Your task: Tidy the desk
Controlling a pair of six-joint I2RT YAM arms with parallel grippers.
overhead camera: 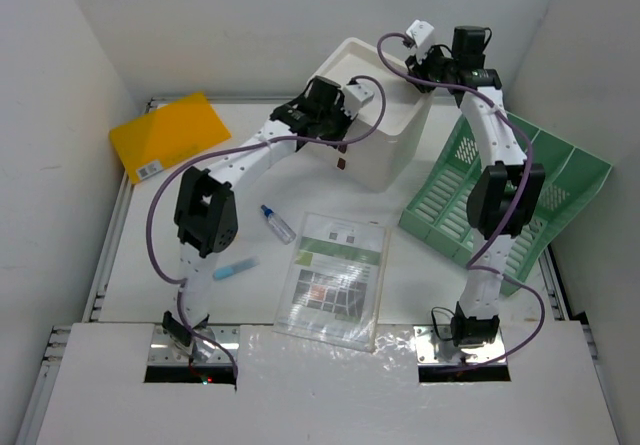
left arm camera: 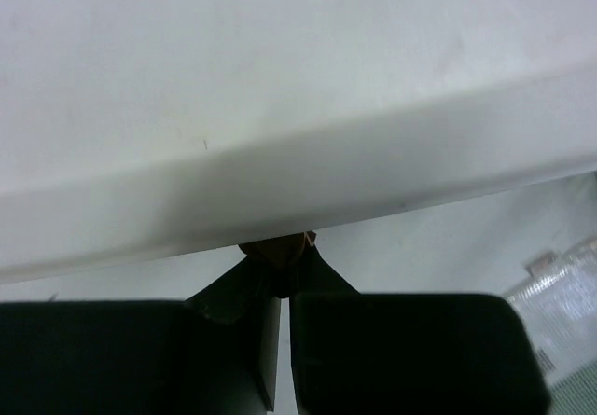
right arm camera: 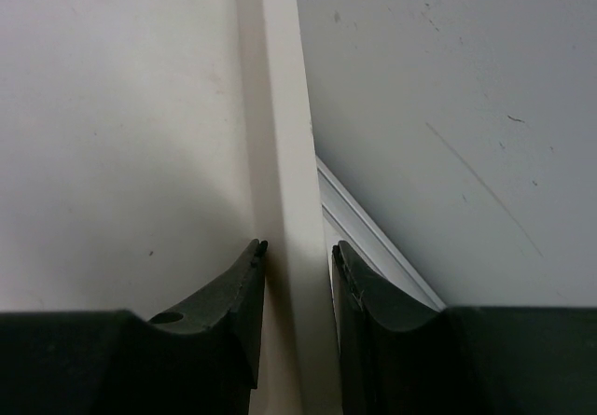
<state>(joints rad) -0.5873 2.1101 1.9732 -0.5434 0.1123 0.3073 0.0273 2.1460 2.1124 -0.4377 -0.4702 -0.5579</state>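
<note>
Both arms are reaching to the white box (overhead camera: 375,115) on the counter (overhead camera: 250,190).
The left gripper (overhead camera: 343,153) is hanging at its near face by a dark tab (overhead camera: 343,164); the right gripper (overhead camera: 413,71) is sitting at its far rim. A green file tray (overhead camera: 520,190), yellow folder (overhead camera: 170,135) and spray bottle (overhead camera: 278,223) are lying nearby.

A white surface (overhead camera: 420,275) with grey rail edges carries six things. A yellow folder (overhead camera: 170,135) lies far left, a white box (overhead camera: 385,160) far middle and a green slotted rack (overhead camera: 440,205) right. Nearer lie a small bottle (overhead camera: 278,224), a blue tube (overhead camera: 236,268) and a sleeved printed sheet (overhead camera: 335,280).
</note>
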